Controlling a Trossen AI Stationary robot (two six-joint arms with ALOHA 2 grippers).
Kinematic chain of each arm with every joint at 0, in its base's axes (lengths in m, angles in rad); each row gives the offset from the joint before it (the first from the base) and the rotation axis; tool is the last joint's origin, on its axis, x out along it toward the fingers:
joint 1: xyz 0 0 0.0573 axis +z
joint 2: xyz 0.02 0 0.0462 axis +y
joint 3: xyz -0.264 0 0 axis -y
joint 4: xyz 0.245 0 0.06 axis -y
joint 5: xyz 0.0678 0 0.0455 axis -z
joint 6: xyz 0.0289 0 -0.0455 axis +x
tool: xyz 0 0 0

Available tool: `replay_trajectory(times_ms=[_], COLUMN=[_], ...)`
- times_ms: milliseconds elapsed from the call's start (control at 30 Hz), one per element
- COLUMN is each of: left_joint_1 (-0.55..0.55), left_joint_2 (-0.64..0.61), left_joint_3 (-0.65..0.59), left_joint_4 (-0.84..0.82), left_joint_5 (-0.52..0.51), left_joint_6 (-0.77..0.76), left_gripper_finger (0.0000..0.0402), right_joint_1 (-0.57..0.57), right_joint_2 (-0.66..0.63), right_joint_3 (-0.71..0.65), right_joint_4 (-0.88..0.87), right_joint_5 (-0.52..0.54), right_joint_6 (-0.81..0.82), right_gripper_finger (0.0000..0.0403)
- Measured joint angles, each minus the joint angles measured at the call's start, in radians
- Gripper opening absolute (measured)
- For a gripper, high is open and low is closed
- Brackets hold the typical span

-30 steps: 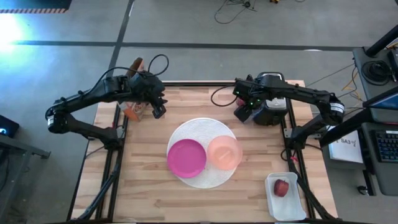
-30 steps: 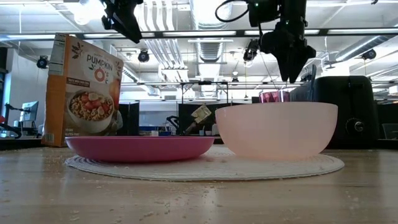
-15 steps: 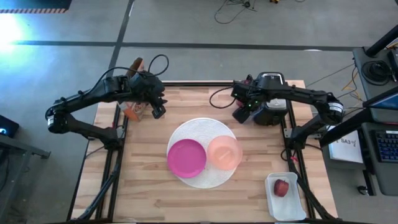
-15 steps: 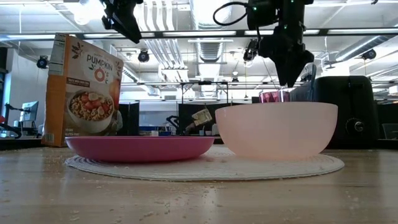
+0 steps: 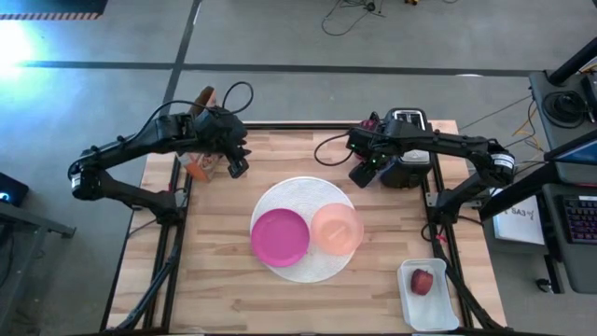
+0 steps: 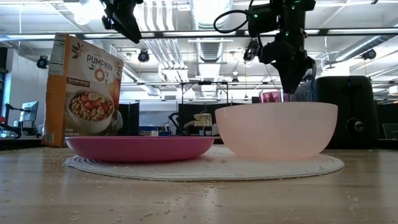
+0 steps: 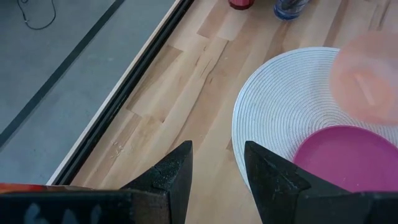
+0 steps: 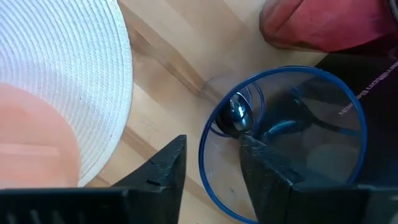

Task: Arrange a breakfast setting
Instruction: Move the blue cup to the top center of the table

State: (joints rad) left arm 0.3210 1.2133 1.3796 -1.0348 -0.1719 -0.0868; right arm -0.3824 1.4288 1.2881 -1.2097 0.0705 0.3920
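At the counter's (image 5: pixel 224 271) one o'clock, the right tool (image 8: pixel 211 165), fingers apart, straddled a blue-rimmed glass's (image 8: pixel 283 143) rim, while the left tool (image 7: pixel 217 165), fingers apart, hovered at eleven o'clock; magenta plate (image 5: pixel 279 237) and peach bowl (image 5: pixel 337 228) sat central.

free: near table edge (image 5: pixel 233 299) | blocked: cereal box (image 6: pixel 84 90), toaster (image 5: pixel 408 168)

Both arms reach over the table's far side, left claw (image 5: pixel 239 168) and right claw (image 5: pixel 359 175) parted, empty.
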Motion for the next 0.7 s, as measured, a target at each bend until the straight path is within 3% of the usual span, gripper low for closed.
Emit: replay_trajectory(times_ms=[467,700], left_joint_1=[0.000,0.000], left_joint_2=[0.000,0.000], left_joint_3=[0.000,0.000], left_joint_4=[0.000,0.000], left_joint_5=[0.000,0.000], left_joint_6=[0.000,0.000], left_gripper_finger=[0.0129,0.0129], right_joint_1=[-0.002,-0.001], right_joint_2=[0.000,0.000], right_joint_3=[-0.040,-0.007], right_joint_4=[0.033,0.029], right_joint_5=[-0.001,-0.062], right_joint_6=[-0.053,-0.099], right_gripper_finger=[0.0018,0.0010])
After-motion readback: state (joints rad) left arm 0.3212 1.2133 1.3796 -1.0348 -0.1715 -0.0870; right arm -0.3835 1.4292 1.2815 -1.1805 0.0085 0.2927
